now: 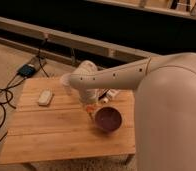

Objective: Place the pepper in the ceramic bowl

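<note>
A: Since the pepper (pixel 93 109) sits in the gripper (pixel 92 107) and not in the ceramic bowl (pixel 111 123), we call this the carry step. Pick looks done, drop not yet done.

B: Agreed. Where do we put the gripper exactly?

A: Well above the worktop (pixel 51 131), just beside the bowl's left rim. We can't tell if the tip is over the rim or just outside it. Jaws look closed on the pepper. Only a small orange bit and a thin dark tip below it show under the wrist.

B: Bowl state?

A: Upright, nothing in it that we see, toward the right front of the worktop. White remote (pixel 45 97) lies well apart on the left, out of the path. Small items behind the arm (pixel 116 77) are too blurred for us to name.

B: Next move?

A: We judge a short shift right, toward the bowl's middle, with the pepper's tip above the rim. Then open the jaws. Too low and the tip clips the rim and may shove the bowl. Releasing here risks the pepper hitting the rim and falling onto the worktop.

B: It's slim and tapered, so we expect it to roll once free. Centre the drop.
</note>
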### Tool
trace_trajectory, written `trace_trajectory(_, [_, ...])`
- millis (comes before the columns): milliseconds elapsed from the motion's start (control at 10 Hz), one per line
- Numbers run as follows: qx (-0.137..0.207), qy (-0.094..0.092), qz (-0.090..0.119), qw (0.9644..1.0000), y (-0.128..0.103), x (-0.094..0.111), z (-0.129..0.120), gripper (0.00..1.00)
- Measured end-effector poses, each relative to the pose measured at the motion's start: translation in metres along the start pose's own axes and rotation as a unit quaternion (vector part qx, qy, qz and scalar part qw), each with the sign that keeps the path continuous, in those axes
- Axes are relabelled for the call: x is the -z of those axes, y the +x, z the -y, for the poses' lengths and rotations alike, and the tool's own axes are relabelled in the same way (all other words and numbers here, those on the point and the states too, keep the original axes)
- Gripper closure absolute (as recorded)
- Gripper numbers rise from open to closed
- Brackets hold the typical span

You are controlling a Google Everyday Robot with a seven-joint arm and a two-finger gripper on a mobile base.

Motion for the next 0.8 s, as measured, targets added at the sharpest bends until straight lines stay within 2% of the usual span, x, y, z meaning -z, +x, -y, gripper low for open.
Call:
trace_trajectory(400, [-0.034,0.028,-0.01,0.999,0.007,-0.011,0.038,1.0])
trace_trajectory(800, [-0.059,0.067,-0.029,0.9956,0.018,-0.029,0.07,1.0])
